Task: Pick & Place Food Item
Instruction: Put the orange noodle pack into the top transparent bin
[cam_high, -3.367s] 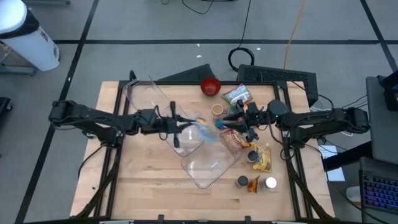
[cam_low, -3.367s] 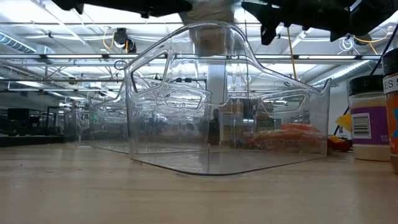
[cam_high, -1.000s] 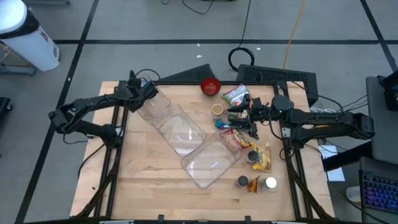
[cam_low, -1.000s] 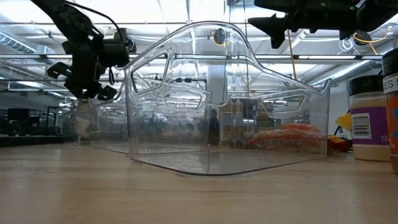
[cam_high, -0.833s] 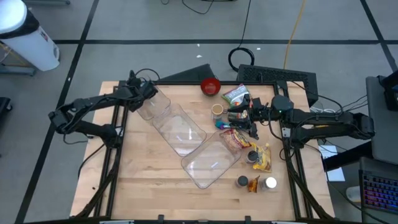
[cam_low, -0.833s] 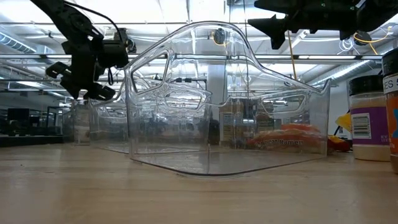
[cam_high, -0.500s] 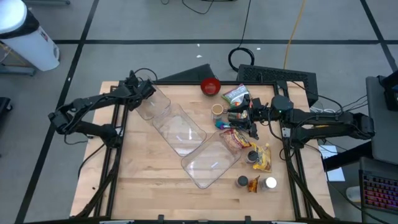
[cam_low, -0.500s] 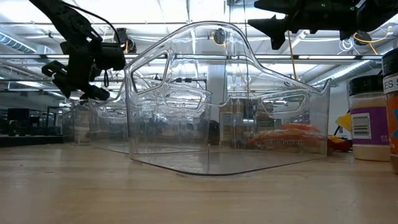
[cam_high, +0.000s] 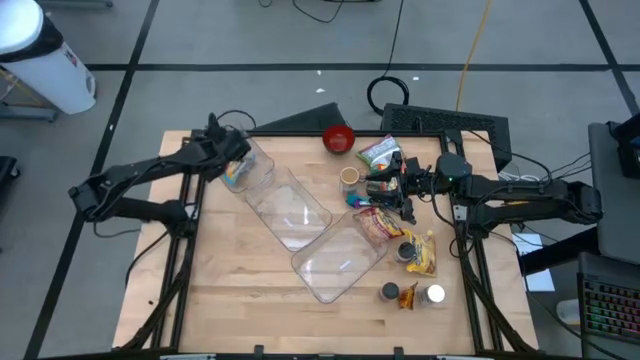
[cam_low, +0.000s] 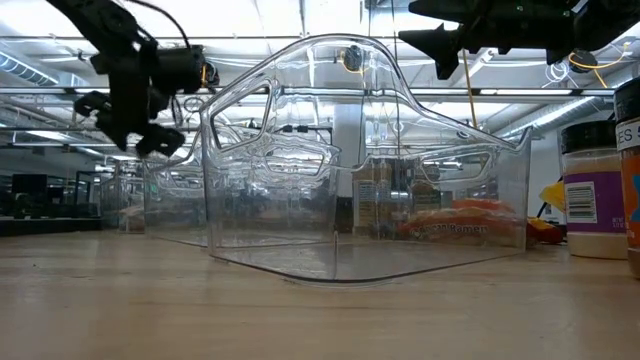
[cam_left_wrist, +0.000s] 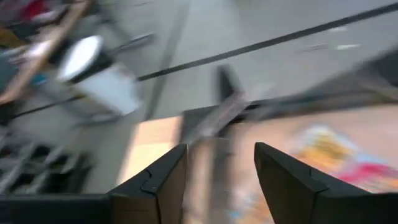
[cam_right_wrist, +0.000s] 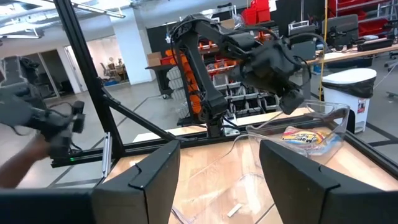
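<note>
While the candy bag (cam_high: 236, 174) lay in the far bin (cam_high: 262, 180), my left gripper (cam_high: 232, 152) hung open above it. It looked light, crinkly and slippery, best pinched at a seam. My right gripper (cam_high: 378, 189) waited open over the snacks.

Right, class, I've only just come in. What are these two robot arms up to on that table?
The left gripper hangs open over the far-left clear bin, where a colourful food packet now lies; it looks just dropped there. The right gripper waits open above the cluster of snack packets and jars on the right side of the wooden table. Two more clear bins lie empty in a diagonal row across the middle.
</note>
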